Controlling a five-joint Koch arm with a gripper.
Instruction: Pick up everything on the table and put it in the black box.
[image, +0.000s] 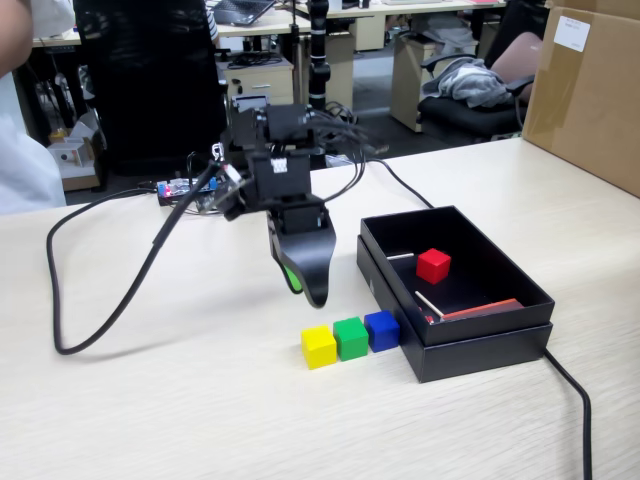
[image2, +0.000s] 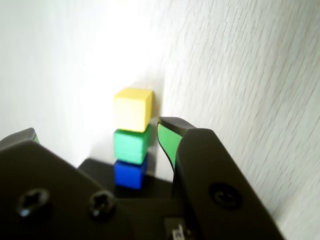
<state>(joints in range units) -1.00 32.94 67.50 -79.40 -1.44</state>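
Claw (image: 305, 288) empty, jaws apart, above yellow cube (image: 319, 347); green cube (image: 351, 338) beside.

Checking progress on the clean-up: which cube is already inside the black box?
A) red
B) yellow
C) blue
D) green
A: the red cube lies inside the black box, while the yellow cube, green cube and blue cube sit in a row on the table.

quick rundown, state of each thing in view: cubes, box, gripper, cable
red cube: in the box
blue cube: on the table, beside the box, next to green
green cube: on the table, mid-row
yellow cube: on the table, row's end
box: open, lid off
gripper: open, empty, above the row
cable: slack on the table
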